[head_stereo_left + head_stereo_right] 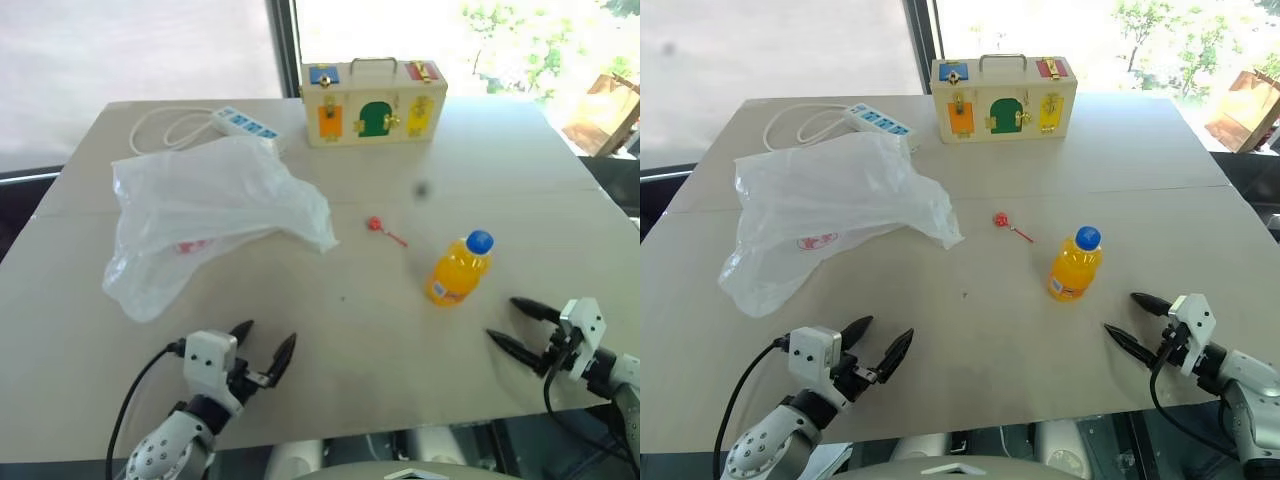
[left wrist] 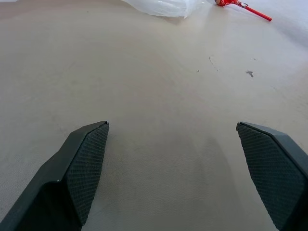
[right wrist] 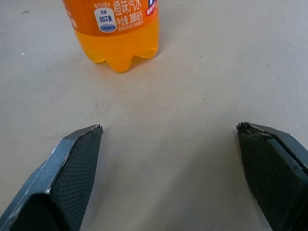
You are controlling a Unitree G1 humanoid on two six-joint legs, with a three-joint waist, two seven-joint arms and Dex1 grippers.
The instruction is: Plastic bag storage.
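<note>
Lying loose and crumpled on the left half of the table, the plastic bag spreads wide, thin and see-through white, with a red printed mark on its lower part. One corner of it reaches toward the table's middle, near a small red lollipop but not touching it.

Left tool over the near edge of the table, fingers spread wide, nothing between them. It sits in front of the bag, apart from it; bare tabletop lies between. In the left wrist view the bag's edge and the lollipop show far ahead of the two black fingers.

Right tool at the near right edge, also wide apart and empty. An orange drink bottle with a blue cap stands upright just beyond it, not touched. The right wrist view shows the bottle's base ahead of the open fingers.

At the far side of the table: a wooden box with a handle and coloured latched doors. Left of it, a white power strip with its cord coiled, just behind the bag.
</note>
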